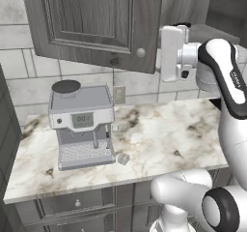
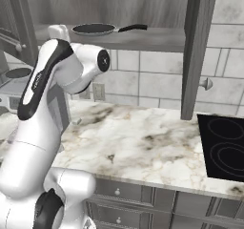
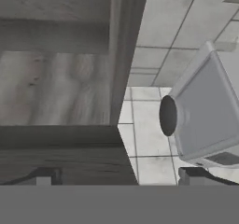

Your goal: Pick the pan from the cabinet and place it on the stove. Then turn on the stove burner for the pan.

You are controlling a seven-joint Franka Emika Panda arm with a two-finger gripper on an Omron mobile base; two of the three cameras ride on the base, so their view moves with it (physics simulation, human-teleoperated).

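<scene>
A white marble-veined tabletop (image 2: 143,142) is seen below a pale tiled wall (image 2: 143,80), with grey knobbed drawers (image 2: 138,197) under its edge. The grey wood-grain wall cabinet (image 1: 96,18) stands with its framed doors swung open. On its lower shelf lies the round shallow pan (image 2: 95,29), black inside, its long thin handle pointing right. A flat black glass stove (image 2: 224,147) with thin ring markings is set into the tabletop at right. A boxy silver coffee machine (image 1: 82,124) sits at left. The tool (image 3: 116,177), raised near the cabinet's edge, is held apart and empty.

Pan (image 2: 93,29) in cabinet (image 2: 143,38); stove (image 2: 223,147) lower right.
</scene>
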